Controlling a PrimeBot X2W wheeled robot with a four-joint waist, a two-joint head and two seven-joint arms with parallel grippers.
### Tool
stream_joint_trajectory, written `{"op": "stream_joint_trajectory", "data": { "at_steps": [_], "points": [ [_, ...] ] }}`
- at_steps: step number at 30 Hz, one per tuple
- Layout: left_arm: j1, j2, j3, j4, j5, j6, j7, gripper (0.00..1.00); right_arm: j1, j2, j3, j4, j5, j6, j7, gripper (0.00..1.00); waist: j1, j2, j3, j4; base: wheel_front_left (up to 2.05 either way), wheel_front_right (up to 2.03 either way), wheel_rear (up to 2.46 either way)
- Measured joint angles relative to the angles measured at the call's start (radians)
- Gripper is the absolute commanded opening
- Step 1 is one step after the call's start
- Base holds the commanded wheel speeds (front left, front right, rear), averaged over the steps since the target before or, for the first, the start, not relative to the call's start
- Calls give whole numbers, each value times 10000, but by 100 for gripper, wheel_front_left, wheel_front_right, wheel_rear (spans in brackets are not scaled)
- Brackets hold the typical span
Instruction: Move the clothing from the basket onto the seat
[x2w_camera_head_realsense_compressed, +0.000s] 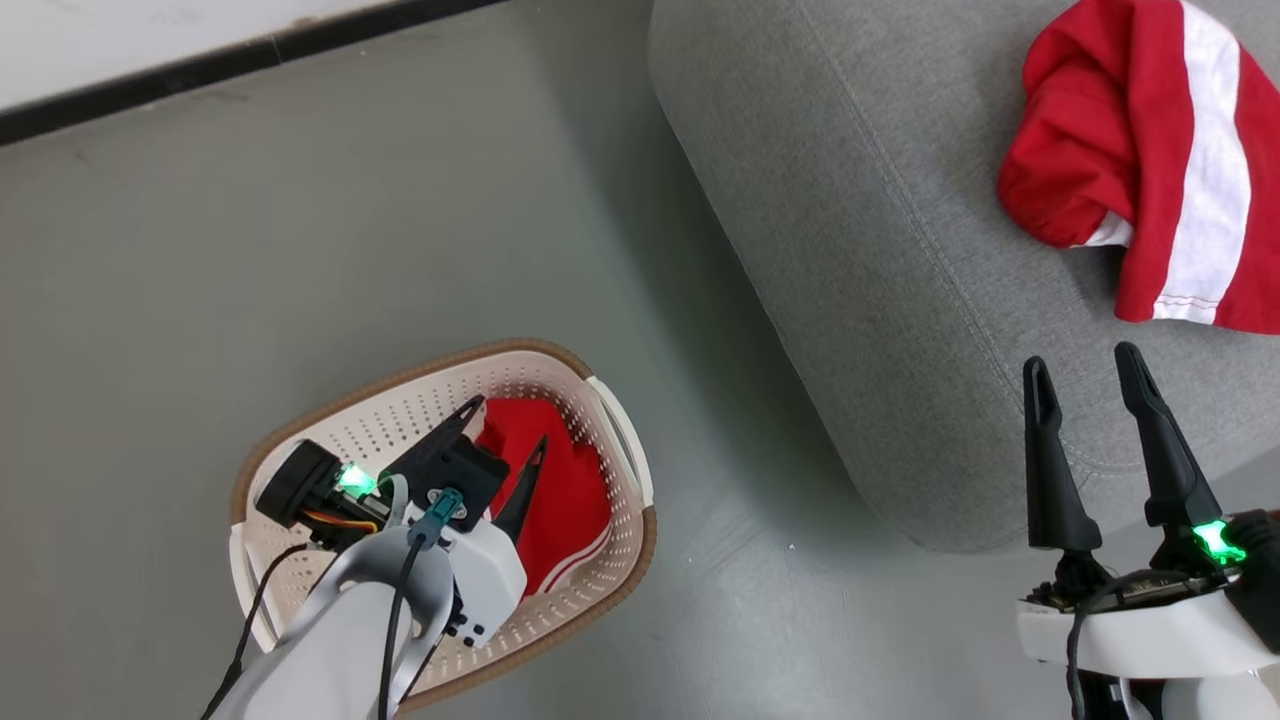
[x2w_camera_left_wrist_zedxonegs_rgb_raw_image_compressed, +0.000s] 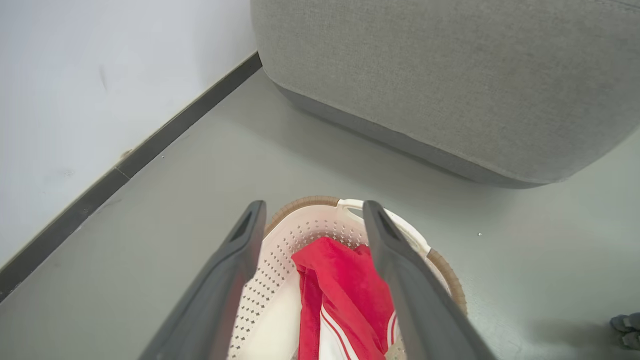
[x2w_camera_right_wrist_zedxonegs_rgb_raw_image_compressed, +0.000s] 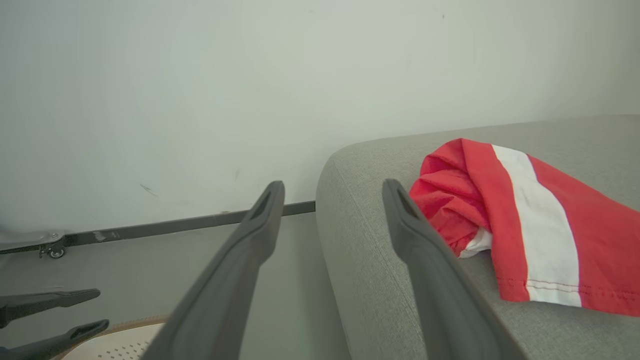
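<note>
On your left, the basket (x2w_camera_head_realsense_compressed: 540, 378) stands on the floor (x2w_camera_head_realsense_compressed: 350, 230), apart from the seat's side. Your left end effector (x2w_camera_head_realsense_compressed: 505, 425) hangs over the basket's opening, its two fingers spread wide with nothing clamped between them. In the left wrist view they straddle the crumpled red garment (x2w_camera_left_wrist_zedxonegs_rgb_raw_image_compressed: 345, 285), which lies inside against the basket wall nearest the seat, with red-and-white stripe trim showing. You cannot tell from these views whether the fingertips touch the fabric. Further right, the grey seat (x2w_camera_head_realsense_compressed: 850, 250) carries a red-and-white garment (x2w_camera_head_realsense_compressed: 1130, 150), bunched on its top and set back from the near edge. Your right end effector (x2w_camera_head_realsense_compressed: 1082, 358) hovers over that near edge, fingers parted and empty, just short of that garment.
</note>
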Motion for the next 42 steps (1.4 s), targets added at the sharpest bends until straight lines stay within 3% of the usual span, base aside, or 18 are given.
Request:
{"op": "stream_joint_trajectory", "data": {
  "at_steps": [42],
  "points": [
    [-1928,79,242,2715,132,0,903,100,-2325,0,794,389,951,0,-368,100,0,0,3422,-919,0,0,0]
  ]
}}
